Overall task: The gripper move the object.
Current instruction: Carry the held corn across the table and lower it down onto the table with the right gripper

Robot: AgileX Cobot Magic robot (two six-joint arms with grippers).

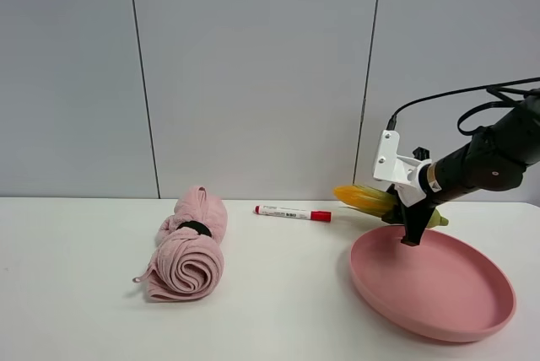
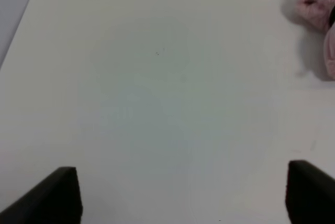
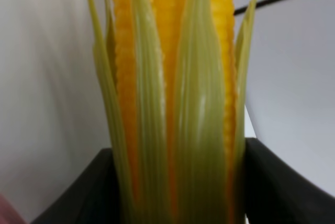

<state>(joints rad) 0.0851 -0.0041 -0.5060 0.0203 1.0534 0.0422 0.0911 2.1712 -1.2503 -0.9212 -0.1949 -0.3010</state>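
White table [image 1: 76, 310], grey wall: right gripper [image 1: 403, 209] clamped on the corn [image 1: 361, 197], held just above the table behind the plate [image 1: 439, 331] (likely the drop spot); left gripper [image 2: 186, 192] spread wide, idle.

- Nothing is legible in any of the three views: no text, brand, number or sign.
- Marker [image 1: 293, 212], lying on the table [image 1: 67, 293] to the right of the rolled pink towel [image 1: 187, 243] in the high view, carries the only printing seen.
- It is a short run of dark print on the white barrel, on the half nearer the towel, running lengthwise.
- The print is too small and blurred to read. Cannot tell whether it is letters, digits or a barcode.
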